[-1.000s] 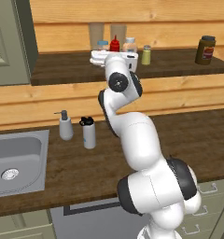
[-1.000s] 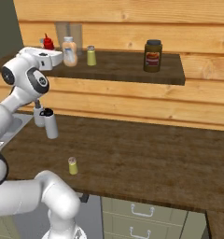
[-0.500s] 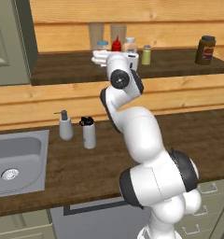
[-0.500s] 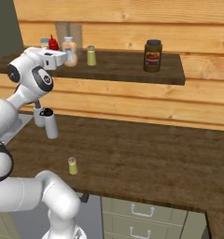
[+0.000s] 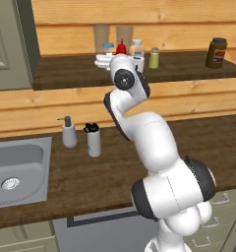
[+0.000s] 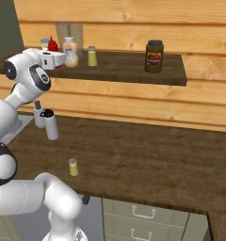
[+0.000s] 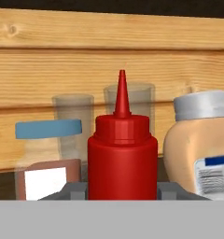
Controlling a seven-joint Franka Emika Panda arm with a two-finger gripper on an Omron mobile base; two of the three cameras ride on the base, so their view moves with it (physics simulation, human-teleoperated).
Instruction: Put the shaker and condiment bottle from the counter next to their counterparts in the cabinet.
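Note:
My gripper (image 7: 122,192) is shut on the red condiment bottle (image 7: 122,158), upright with its pointed nozzle up. It is held over the cabinet's dark shelf board (image 5: 66,71), between the blue-capped bottle (image 7: 47,154) and the rounded peach bottle (image 7: 202,144). From the base views the condiment bottle (image 5: 121,47) (image 6: 52,44) shows above the white hand, with my gripper (image 5: 121,55) (image 6: 53,52) at its foot. A yellow-green shaker (image 6: 73,167) stands on the counter (image 6: 157,155). Its look-alike (image 5: 154,58) (image 6: 92,56) stands on the shelf, right of the rounded bottle.
Two clear glasses (image 7: 72,116) stand behind the bottles against the plank back. A dark jar (image 5: 216,52) sits at the shelf's right end. On the counter are a steel sink (image 5: 16,167), a soap dispenser (image 5: 68,133) and a white bottle with a black lid (image 5: 93,140). The grey-green door (image 5: 12,44) hangs left.
The hand with the red bottle has shifted slightly along the shelf toward the blue-capped bottle. Nothing else has moved.

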